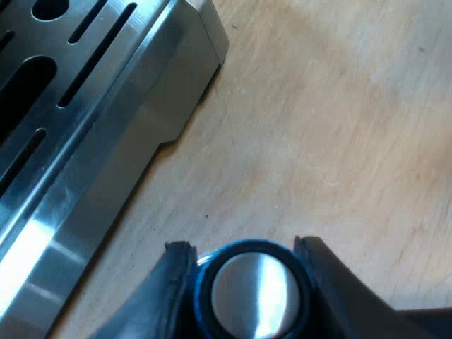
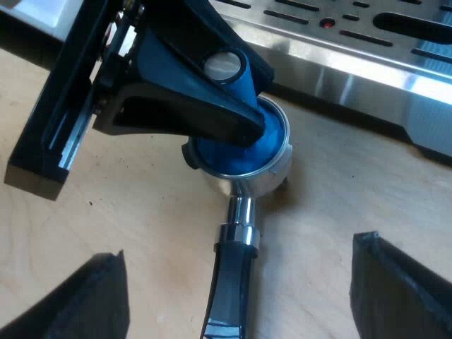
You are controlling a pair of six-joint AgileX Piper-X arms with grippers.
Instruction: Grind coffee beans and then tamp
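Left hand [image 1: 244, 244]: pinching blue tamper [image 1: 254, 293], tamper seated in metal holder [image 2: 254, 185] on wooden surface [image 1: 318, 127], near espresso machine [image 1: 92, 141]. Right hand [image 2: 240, 289]: spread, fingers either side of holder's handle [image 2: 227, 272], not touching.

left pincer [image 1: 244, 247] grips blue tamper [image 1: 254, 296] beside drip tray [image 1: 106, 141].
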